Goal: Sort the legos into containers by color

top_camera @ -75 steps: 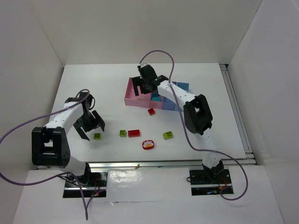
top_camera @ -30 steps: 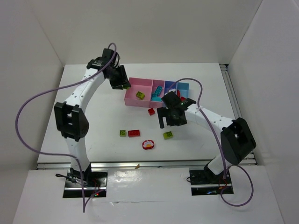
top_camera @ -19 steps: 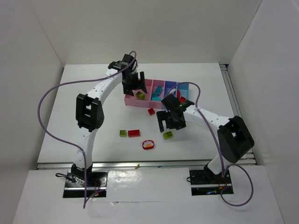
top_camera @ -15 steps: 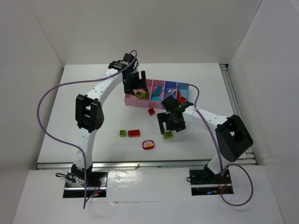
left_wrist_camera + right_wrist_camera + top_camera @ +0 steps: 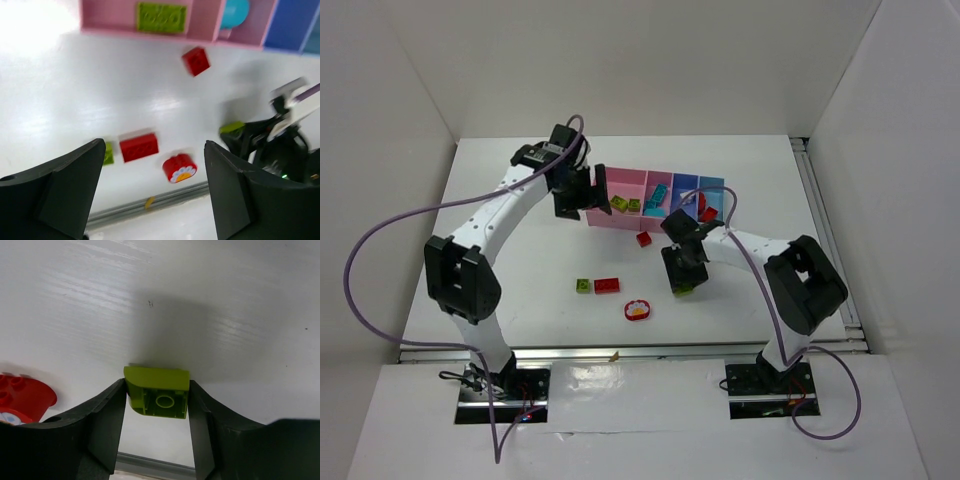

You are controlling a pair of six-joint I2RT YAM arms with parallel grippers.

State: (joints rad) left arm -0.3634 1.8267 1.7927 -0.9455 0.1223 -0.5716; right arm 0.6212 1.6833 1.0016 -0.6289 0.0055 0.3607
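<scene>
The containers (image 5: 603,214) form a row of pink and blue bins at the back. Two lime green legos (image 5: 626,204) lie in the widest pink bin, a cyan one (image 5: 655,200) in the bin beside it, and a red one (image 5: 706,213) in a blue bin. My right gripper (image 5: 681,284) is down on the table, shut on a lime green lego (image 5: 159,392), its fingers (image 5: 107,415) touching both sides. My left gripper (image 5: 584,193) hangs open and empty at the left end of the bins. On the table lie a small red lego (image 5: 644,238), a green one (image 5: 583,286), a red brick (image 5: 607,285) and the round red-rimmed piece (image 5: 637,310).
A metal rail (image 5: 670,350) runs along the table's near edge, just in front of the loose pieces. White walls stand on the left, back and right. The round red piece (image 5: 22,397) sits close to the left of my right gripper.
My left gripper opened over the wide pink bin, where a second green lego now lies, and drew back left. My right gripper dropped to the table and shut on the green lego.
</scene>
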